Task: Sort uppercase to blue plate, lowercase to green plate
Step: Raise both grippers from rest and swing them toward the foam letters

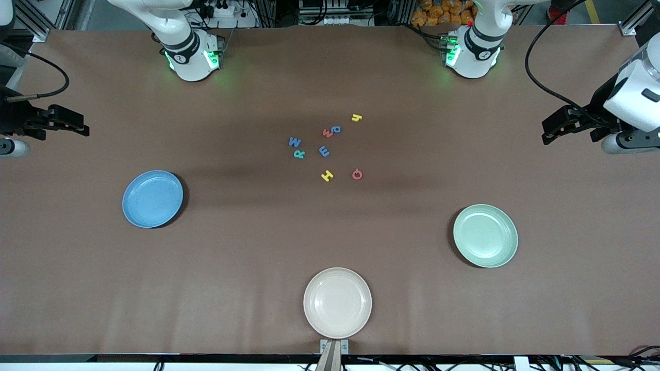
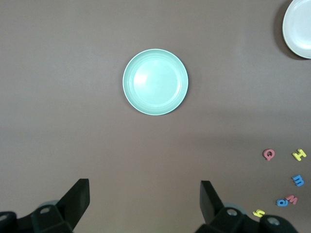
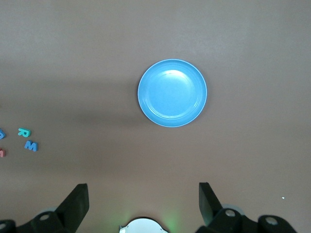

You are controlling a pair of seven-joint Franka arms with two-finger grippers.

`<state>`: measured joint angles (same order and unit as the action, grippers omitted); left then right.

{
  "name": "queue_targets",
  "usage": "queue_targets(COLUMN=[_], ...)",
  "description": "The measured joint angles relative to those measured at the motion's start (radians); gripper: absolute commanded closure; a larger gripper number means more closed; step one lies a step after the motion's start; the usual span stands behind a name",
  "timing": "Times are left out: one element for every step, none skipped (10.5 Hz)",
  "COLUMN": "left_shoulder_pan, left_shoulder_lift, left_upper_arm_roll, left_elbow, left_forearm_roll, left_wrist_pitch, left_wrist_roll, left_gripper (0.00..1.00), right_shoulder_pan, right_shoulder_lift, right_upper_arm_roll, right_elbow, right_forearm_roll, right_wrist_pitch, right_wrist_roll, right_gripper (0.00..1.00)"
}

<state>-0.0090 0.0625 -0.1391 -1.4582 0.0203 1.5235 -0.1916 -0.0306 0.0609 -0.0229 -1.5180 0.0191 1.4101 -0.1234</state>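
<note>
Flanking the table (image 1: 103, 288) edges, left end effector (image 1: 550, 129) and right end effector (image 1: 77, 125) wide, empty.

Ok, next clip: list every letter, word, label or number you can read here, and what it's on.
"W": dark blue toy letter
"R": teal toy letter
"H": yellow toy letter
"G": red toy letter
"m": blue toy letter
"m" or "w": red toy letter
"a": blue toy letter
"y": yellow toy letter
No printed labels, brands or numbers are legible.

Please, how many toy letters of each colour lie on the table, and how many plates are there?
Blue letters: 3, W, m, a
Red letters: 2, G, m or w
Yellow letters: 2, H, y
Teal letters: 1, R
Plates: 3, blue plate, green plate, cream plate
Total: 11
</note>
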Motion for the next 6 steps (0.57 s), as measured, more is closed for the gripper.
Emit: queue_targets(left_shoulder_pan=[0.000,-0.001,-0.002,-0.003,-0.005,-0.006], left_shoulder_lift=[0.000,0.000,0.000,0.000,0.000,0.004], left_upper_arm_roll=[0.000,0.000,-0.001,-0.001,-0.002,-0.008], left_elbow=[0.000,0.000,0.000,0.000,-0.002,-0.010], left_forearm_roll=[0.000,0.000,0.000,0.000,0.000,0.000], left_wrist_pitch=[0.000,0.000,0.000,0.000,0.000,-0.001], left_wrist_roll=[0.000,0.000,0.000,0.000,0.000,0.002], left_gripper=[0.00,0.00,0.00,0.00,0.00,0.00], right_shoulder_pan=[0.000,-0.001,-0.001,-0.001,-0.001,-0.001], right_shoulder_lift=[0.000,0.000,0.000,0.000,0.000,0.000], right_upper_arm_roll=[-0.001,-0.001,-0.001,-0.002,-0.002,-0.001], right_elbow=[0.000,0.000,0.000,0.000,0.000,0.000], right_forearm_roll=[0.000,0.000,0.000,0.000,0.000,0.000], right_wrist_pitch=[0.000,0.000,0.000,0.000,0.000,0.000], right_wrist_roll=[0.000,0.000,0.000,0.000,0.000,0.000], right_gripper=[0.00,0.00,0.00,0.00,0.00,0.00])
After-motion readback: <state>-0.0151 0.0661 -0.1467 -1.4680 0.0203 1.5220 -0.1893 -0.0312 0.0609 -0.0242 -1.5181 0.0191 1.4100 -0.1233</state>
